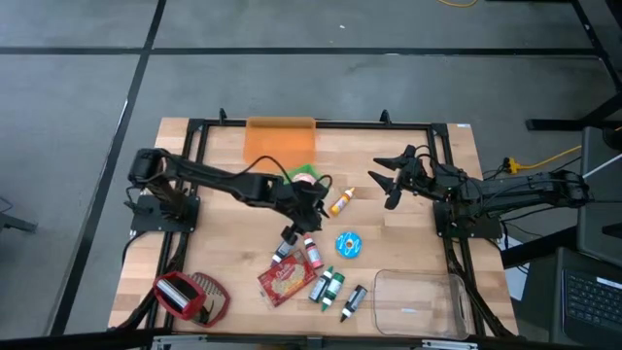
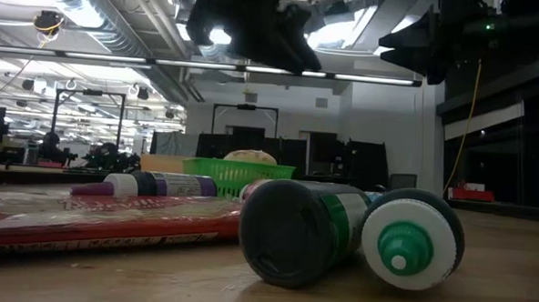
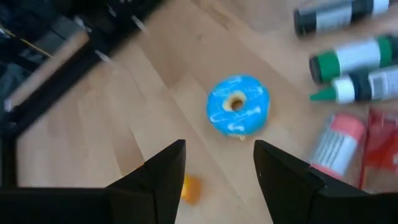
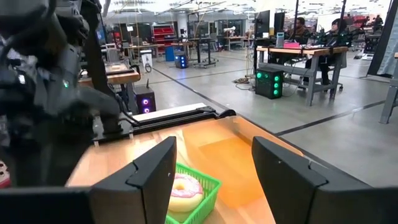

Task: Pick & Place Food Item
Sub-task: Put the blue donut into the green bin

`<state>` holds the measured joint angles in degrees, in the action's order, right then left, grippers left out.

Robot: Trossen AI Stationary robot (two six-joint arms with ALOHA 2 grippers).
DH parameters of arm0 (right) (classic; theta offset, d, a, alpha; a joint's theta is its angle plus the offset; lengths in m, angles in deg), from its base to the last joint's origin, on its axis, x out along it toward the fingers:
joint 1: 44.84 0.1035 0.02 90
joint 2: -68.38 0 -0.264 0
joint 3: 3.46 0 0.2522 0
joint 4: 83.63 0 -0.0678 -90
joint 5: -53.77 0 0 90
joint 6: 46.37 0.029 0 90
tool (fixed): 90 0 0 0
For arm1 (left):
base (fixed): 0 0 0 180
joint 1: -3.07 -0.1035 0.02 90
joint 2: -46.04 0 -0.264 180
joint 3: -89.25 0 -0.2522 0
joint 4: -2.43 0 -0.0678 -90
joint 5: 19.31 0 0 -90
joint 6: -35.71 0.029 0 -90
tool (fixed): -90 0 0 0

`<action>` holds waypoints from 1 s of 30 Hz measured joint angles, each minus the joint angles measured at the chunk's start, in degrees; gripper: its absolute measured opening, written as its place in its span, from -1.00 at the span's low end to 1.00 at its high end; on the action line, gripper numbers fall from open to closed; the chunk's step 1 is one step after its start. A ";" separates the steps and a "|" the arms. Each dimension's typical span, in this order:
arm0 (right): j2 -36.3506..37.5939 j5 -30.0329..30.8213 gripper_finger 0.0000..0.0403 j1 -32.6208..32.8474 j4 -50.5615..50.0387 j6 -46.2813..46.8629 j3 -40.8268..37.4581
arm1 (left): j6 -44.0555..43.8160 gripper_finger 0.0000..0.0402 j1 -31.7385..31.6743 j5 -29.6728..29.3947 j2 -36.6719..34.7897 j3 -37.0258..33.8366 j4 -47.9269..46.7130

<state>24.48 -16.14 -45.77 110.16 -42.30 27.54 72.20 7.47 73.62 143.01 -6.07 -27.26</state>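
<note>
A blue-iced donut (image 1: 349,245) lies flat on the wooden table, right of centre; it also shows in the left wrist view (image 3: 238,114). My left gripper (image 1: 313,222) hangs open above the table's middle, tilted down toward the donut, which lies beyond its fingertips (image 3: 217,162). Nothing is between its fingers. A pale donut (image 4: 185,191) sits in a green basket (image 1: 303,175) at the far middle. My right gripper (image 1: 389,180) waits open and level at the right, above the table, with nothing between its fingers (image 4: 214,168).
An orange bottle (image 1: 340,201) lies just right of my left gripper. Several paint bottles (image 1: 326,287) and a red packet (image 1: 285,282) lie near the front. A clear container (image 1: 418,301) stands front right, a red object (image 1: 190,297) front left, an orange bin (image 1: 281,139) at the far edge.
</note>
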 joint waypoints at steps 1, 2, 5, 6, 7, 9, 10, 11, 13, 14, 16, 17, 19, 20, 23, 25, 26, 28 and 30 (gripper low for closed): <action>0.00 0.00 0.06 0.00 0.14 0.08 0.02 | 0.74 -0.08 0.00 0.02 1.23 0.85 -0.86; 0.00 0.01 0.06 0.00 0.12 0.21 0.01 | 1.49 -0.08 0.00 0.01 2.70 1.88 -0.99; 0.00 0.00 0.06 0.00 0.25 0.22 0.02 | 3.57 -0.08 0.31 -0.01 7.29 5.09 -3.05; 0.00 0.00 0.06 0.00 0.21 0.22 0.02 | 4.43 -0.08 0.56 -0.09 9.02 6.27 -3.33; 0.00 0.00 0.06 0.00 0.20 0.21 0.01 | 5.32 -0.08 1.03 -0.57 10.72 7.43 -3.52; 0.00 0.00 0.06 0.00 0.21 0.11 0.02 | 7.40 -0.08 2.01 -1.49 13.57 9.68 -4.05; 0.00 0.00 0.06 0.00 0.15 0.04 0.02 | 8.45 -0.08 2.55 -2.11 14.89 10.92 -4.05; 0.00 -0.02 0.06 0.00 0.13 0.02 0.02 | 9.37 -0.08 3.02 -2.39 15.99 12.21 -4.71; 0.00 0.00 0.06 0.00 -0.15 0.02 0.01 | 10.76 -0.08 3.84 -2.72 18.22 14.85 -5.31; -0.02 0.00 0.06 0.00 -0.22 0.00 0.00 | 11.44 -0.08 4.20 -2.86 19.00 15.79 -6.13; 0.00 0.10 0.06 0.00 -0.16 -0.05 0.02 | 12.81 -0.08 4.76 -2.89 20.75 17.65 -6.56; -0.02 0.98 0.06 0.00 -0.15 -0.36 0.00 | 13.26 -0.08 4.93 -2.91 21.52 18.22 -6.62; 0.00 3.85 0.06 0.00 -0.13 -1.73 0.02 | 13.82 -0.08 4.99 -2.87 22.73 19.25 -6.95; 0.02 5.26 0.06 0.00 -0.32 -2.75 0.02 | 14.02 -0.08 4.98 -2.89 23.20 19.60 -6.91; 0.71 5.29 0.06 0.00 -2.40 -4.64 0.02 | 14.17 -0.08 4.87 -2.91 24.08 20.28 -6.77; 1.43 3.07 0.06 0.12 -3.54 -4.70 0.02 | 13.75 -0.08 4.55 -2.82 24.10 20.28 -6.69; 2.03 1.79 0.06 0.31 -3.97 -4.73 0.00 | 13.39 -0.08 4.41 -2.49 24.10 20.28 -6.53; 3.86 0.13 0.06 1.02 -5.00 -5.05 0.00 | 12.41 -0.08 4.04 -2.16 24.10 20.28 -6.47; 6.52 -0.19 0.06 2.21 -5.75 -6.23 0.00 | 12.01 -0.08 3.63 -1.86 24.10 20.28 -6.31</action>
<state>31.00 -16.33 -43.56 104.41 -48.52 27.54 84.21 11.10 71.75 167.12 14.21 -33.57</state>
